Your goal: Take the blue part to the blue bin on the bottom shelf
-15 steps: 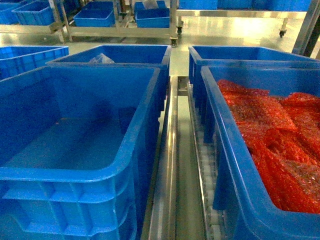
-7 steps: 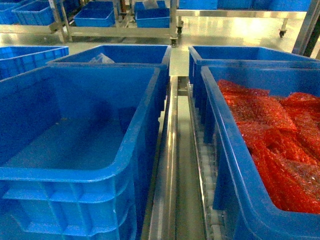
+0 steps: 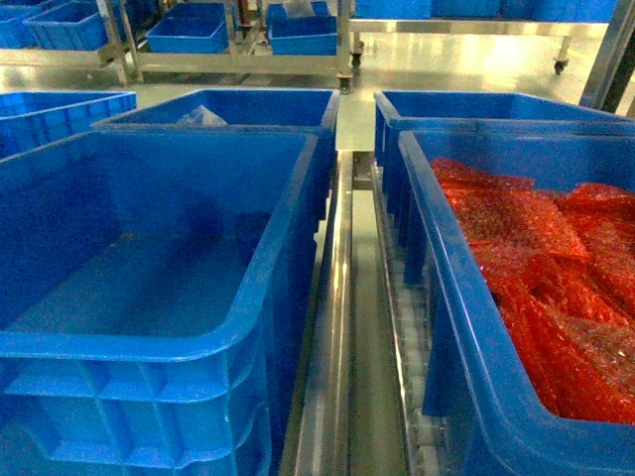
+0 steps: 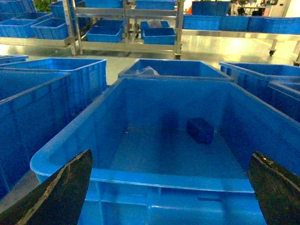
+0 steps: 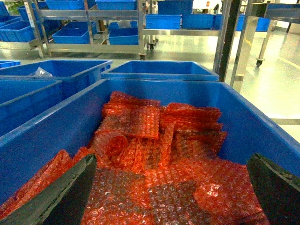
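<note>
left blue bin (image 4: 140, 159) seen under left gripper (image 4: 171, 187), fingers spread apart. right bin (image 5: 243, 122) filled with red bubble-wrap bags (image 5: 154, 154), right gripper (image 5: 171, 187) spread above. blue part (image 4: 200, 130) seen resting on left bin floor, toward far right.

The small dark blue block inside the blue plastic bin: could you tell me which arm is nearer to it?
Left. Its end effector faces the small dark blue block; the right end effector hangs over red bubble-wrap bags.

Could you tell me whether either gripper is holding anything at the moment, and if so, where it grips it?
Nothing is held. The left gripper hangs open over the bin with the blue part, and the right gripper hangs open over the red bubble-wrap bags.
</note>
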### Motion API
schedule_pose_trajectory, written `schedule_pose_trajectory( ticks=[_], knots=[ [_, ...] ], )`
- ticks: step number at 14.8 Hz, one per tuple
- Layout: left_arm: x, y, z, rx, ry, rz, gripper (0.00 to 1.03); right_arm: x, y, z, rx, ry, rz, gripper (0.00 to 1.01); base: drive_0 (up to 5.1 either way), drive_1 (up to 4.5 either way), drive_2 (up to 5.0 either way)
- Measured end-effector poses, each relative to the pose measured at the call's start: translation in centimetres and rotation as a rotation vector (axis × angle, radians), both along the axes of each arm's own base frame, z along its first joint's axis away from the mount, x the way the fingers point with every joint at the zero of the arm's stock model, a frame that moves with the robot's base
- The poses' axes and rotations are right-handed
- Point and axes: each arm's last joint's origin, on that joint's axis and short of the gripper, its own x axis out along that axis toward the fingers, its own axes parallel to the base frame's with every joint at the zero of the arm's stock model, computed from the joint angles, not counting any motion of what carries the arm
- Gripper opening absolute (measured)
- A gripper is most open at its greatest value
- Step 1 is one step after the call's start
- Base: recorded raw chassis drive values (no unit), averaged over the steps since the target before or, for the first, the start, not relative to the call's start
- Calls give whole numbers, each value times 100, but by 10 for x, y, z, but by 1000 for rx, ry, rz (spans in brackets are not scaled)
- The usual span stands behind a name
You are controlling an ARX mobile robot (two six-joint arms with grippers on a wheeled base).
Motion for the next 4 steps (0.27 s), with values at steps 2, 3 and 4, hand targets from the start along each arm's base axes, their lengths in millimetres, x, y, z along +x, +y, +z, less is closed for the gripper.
schedule_pose_trajectory(
  ticks=[2, 3, 4],
  knots=[
    [0, 0, 0, 0, 0, 0, 98, 0, 0, 0, 0, 0, 0, 98, 0, 0, 0],
    [0, 0, 0, 0, 0, 0, 98, 0, 0, 0, 0, 0, 0, 98, 0, 0, 0],
    [0, 0, 0, 0, 0, 0, 98, 0, 0, 0, 0, 0, 0, 98, 0, 0, 0]
  ],
)
